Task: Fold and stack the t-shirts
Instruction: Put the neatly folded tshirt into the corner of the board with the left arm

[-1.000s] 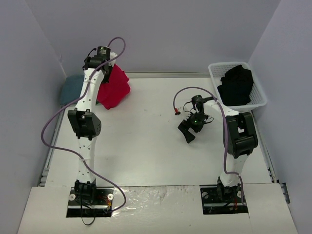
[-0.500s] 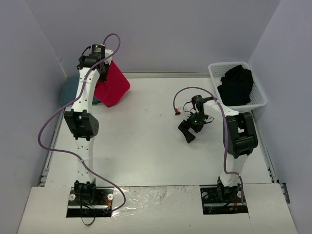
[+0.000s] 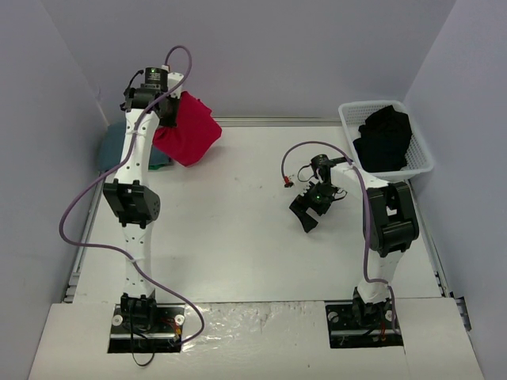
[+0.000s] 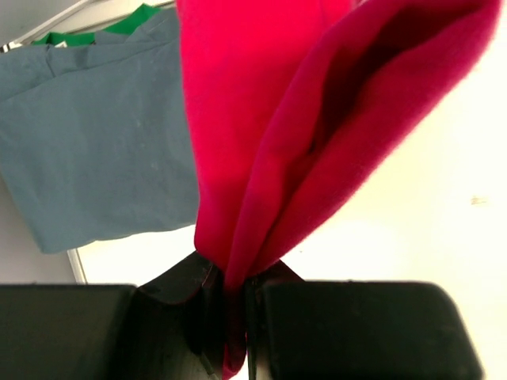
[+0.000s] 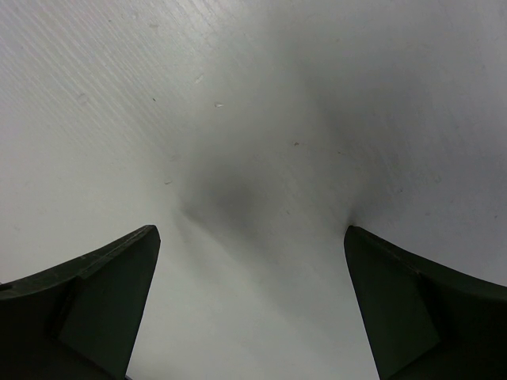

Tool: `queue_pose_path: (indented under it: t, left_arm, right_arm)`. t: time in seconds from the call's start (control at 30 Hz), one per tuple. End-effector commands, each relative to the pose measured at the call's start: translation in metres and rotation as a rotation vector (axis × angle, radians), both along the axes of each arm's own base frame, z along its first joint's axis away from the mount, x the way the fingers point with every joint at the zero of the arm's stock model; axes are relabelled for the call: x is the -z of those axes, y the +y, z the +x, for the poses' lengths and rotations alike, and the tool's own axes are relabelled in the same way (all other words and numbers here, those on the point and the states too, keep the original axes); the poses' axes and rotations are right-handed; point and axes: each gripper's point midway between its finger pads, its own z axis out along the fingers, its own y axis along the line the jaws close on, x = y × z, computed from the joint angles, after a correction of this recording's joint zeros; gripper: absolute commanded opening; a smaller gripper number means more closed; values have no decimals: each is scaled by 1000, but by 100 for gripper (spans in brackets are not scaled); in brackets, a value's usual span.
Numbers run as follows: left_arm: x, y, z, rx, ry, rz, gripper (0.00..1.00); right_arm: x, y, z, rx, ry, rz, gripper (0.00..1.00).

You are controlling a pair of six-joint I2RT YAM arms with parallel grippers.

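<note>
Red t-shirt (image 3: 190,131) hangs bunched from the left gripper (image 4: 230,279), held high over the far-left corner of the table (image 3: 238,237). Can't tell if its lower edge touches the surface. Wrist view: jaws pinched nearly closed on a fold of the red cloth, which spreads out away from the fingertips. Slate blue-grey t-shirt (image 4: 103,150) lies flat just beside it, with a green cloth edge (image 4: 131,17) showing at its far side. Black t-shirt (image 3: 384,136) sits bundled in the white slatted basket (image 3: 348,119) at far right. Right gripper (image 3: 305,215) hangs low over bare table, jaws spread wide, holding nothing, well apart from all three shirts.
</note>
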Motion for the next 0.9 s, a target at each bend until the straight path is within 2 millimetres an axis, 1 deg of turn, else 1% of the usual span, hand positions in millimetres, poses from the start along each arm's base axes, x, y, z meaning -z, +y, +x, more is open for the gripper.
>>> queue_pose_path:
  t: [0.0, 0.07, 0.17, 0.37, 0.43, 0.5, 0.6, 0.63, 0.87]
  left_arm:
    - [-75, 1, 0, -8, -195, -81, 3]
    - [-76, 2, 2, -5, -203, -90, 2]
    - [-78, 9, 5, -15, -215, -95, 2]
    - [-82, 29, 6, -36, -230, -81, 2]
    - [-87, 37, 6, -47, -243, -76, 2]
    - [-89, 40, 6, -47, -252, -65, 2]
    - [-93, 41, 6, -43, -265, -61, 2]
    - [-96, 58, 6, -74, -273, -57, 2]
    - [-99, 62, 9, -72, -292, -31, 2]
  right_arm:
    - [21, -13, -23, -1, 103, -68, 100]
    - [22, -14, -24, -1, 107, -71, 100]
    - [24, -14, -26, -2, 117, -75, 100]
    - [26, -16, -26, 3, 123, -78, 100]
    - [27, -16, -27, 1, 127, -81, 100]
    - [27, -16, -27, 4, 127, -82, 100]
    - [28, -17, -27, 4, 129, -84, 100]
    - [29, -17, -28, 4, 131, -85, 100]
    - [33, -20, -30, 5, 148, -98, 100]
